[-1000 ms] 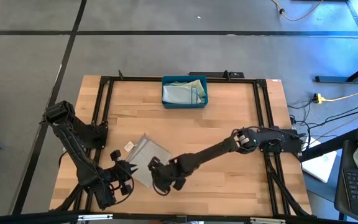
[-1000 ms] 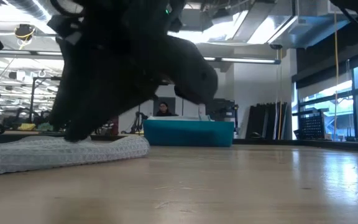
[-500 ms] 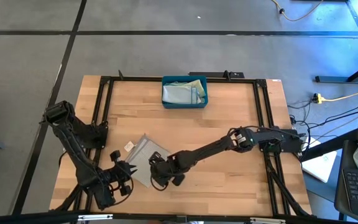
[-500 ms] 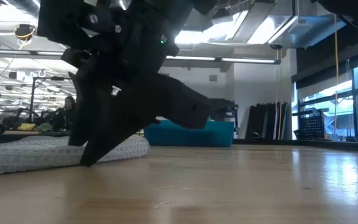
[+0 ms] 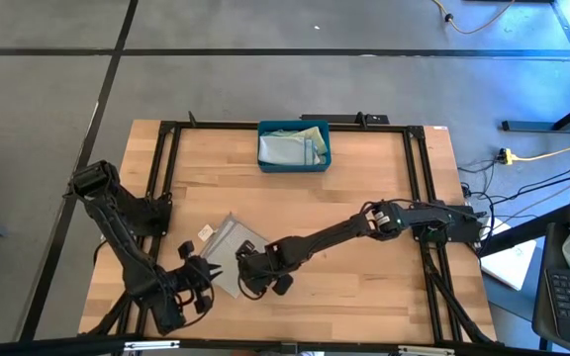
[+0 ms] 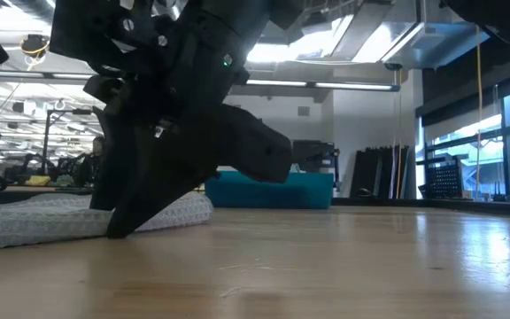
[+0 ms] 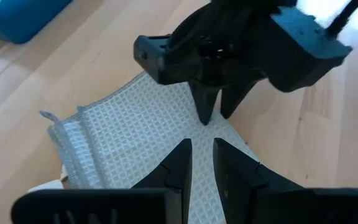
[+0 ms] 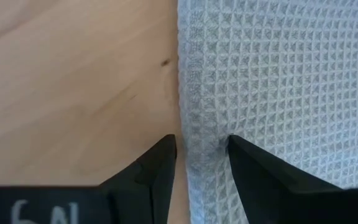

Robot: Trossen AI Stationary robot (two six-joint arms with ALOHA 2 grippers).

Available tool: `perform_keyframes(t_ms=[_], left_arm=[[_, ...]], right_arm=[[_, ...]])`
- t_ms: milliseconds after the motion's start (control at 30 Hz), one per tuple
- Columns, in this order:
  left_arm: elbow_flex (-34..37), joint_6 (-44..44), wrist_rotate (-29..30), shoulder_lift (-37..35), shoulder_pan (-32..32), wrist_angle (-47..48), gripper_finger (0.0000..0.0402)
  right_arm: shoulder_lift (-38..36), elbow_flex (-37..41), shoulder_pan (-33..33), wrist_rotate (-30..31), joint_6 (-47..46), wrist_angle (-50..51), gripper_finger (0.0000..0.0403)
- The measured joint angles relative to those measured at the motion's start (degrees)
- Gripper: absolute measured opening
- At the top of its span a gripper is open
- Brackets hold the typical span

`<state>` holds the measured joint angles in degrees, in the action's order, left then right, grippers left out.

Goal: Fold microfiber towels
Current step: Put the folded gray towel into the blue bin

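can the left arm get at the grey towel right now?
Probably yes. The left gripper hangs well above the towel near its front edge, nothing between. The right gripper straddles the right edge close by, so crowding is the only concern.

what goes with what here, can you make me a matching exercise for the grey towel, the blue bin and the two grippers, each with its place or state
Things:
1. grey towel
2. blue bin
3. right gripper
4. left gripper

Places or states:
A. at the table's far edge, with cloths inside
B. fingers astride the towel's edge
C. lying flat near the table's front, between both grippers
D. fingers a little apart above the towel, nothing between them

Pairs: 1-C, 2-A, 3-B, 4-D
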<state>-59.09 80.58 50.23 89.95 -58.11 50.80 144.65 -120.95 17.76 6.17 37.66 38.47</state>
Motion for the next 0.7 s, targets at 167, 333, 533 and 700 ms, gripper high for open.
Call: perform_keyframes(t_ms=[167,333,533,700], left_arm=[[0.0,-0.2,0.3,0.0,0.0,-1.5,0.0057],[0.0,-14.0,0.6,0.0,3.3,-13.2,0.0057],[0.0,-33.9,-11.2,3.7,10.0,-26.2,0.0057],[0.1,-34.3,-20.1,6.5,12.6,-20.8,0.0063]], right_arm=[[0.2,0.0,-0.5,-0.6,1.4,-0.6,0.0154],[-0.6,-0.1,-0.7,-1.1,1.6,1.2,0.0154],[-2.4,0.0,-1.1,-0.3,0.5,11.2,0.0154],[-2.8,-0.2,-2.1,2.0,-7.9,22.2,0.0154]])
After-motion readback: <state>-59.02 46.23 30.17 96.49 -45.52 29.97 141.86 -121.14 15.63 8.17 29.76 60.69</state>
